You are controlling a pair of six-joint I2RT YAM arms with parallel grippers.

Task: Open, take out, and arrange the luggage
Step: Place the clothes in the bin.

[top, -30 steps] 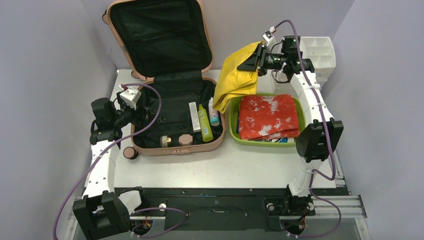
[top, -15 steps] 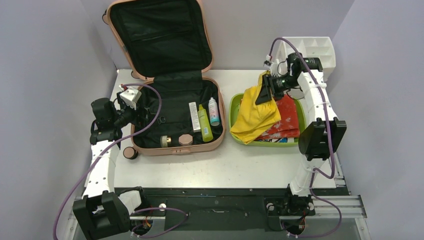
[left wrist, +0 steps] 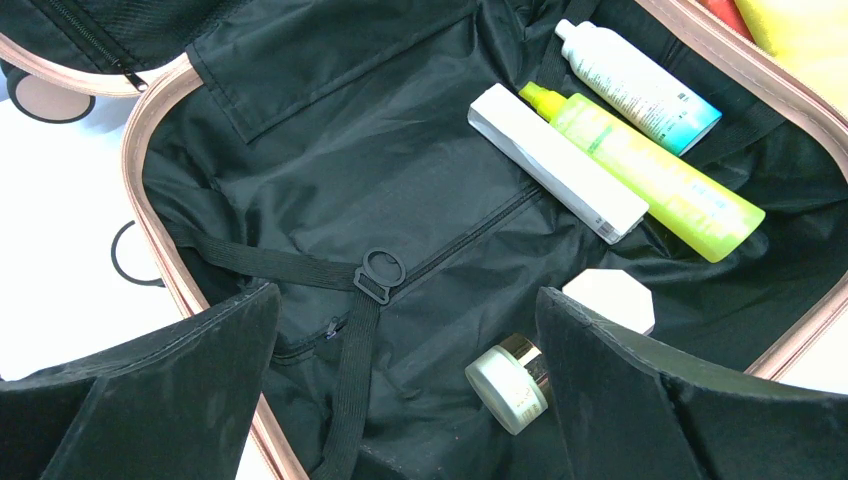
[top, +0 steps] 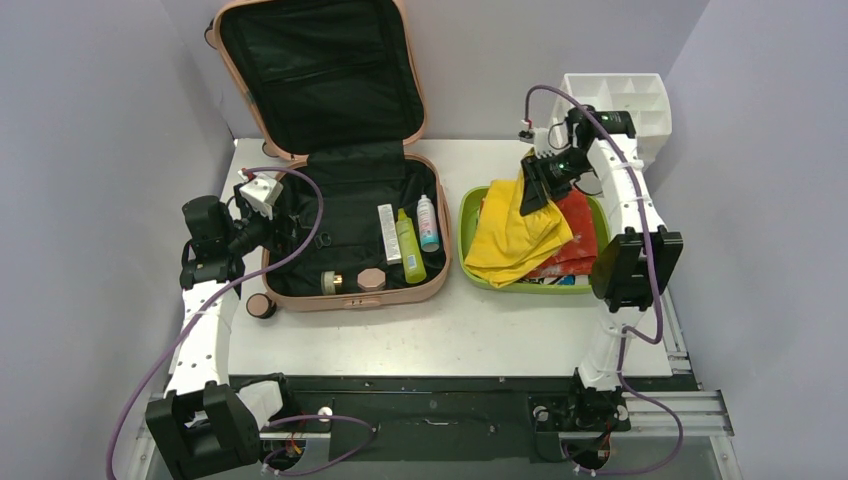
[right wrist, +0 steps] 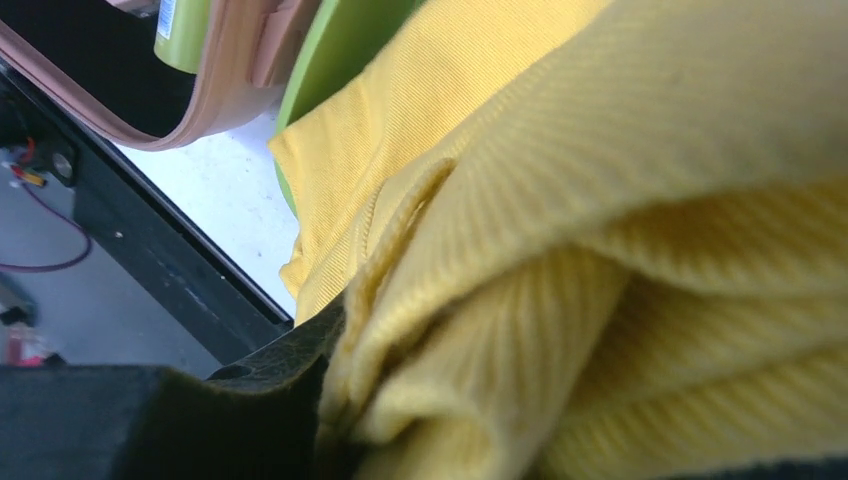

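The salmon-pink luggage (top: 340, 296) lies open on the table, its lid (top: 320, 70) standing against the back wall. Inside are a white box (top: 388, 233), a lime bottle (top: 409, 247), a white-and-teal bottle (top: 428, 222) and two small jars (top: 371, 279); the left wrist view shows them too, with the lime bottle (left wrist: 650, 175) on the black lining. My left gripper (left wrist: 405, 395) is open and empty over the luggage's left side (top: 262, 225). My right gripper (top: 532, 185) is shut on a yellow cloth (top: 510, 235), which lies on a red-and-white cloth (top: 575, 225) in the lime-green tray (top: 466, 215).
A white compartmented organizer (top: 620, 100) stands at the back right corner. A pink caster wheel (top: 260, 305) sticks out at the luggage's front left. The black table edge rail (top: 430, 385) runs along the front.
My right gripper has come down and toward the front with the yellow cloth, from above the back of the table onto the green tray. The left arm has not moved.
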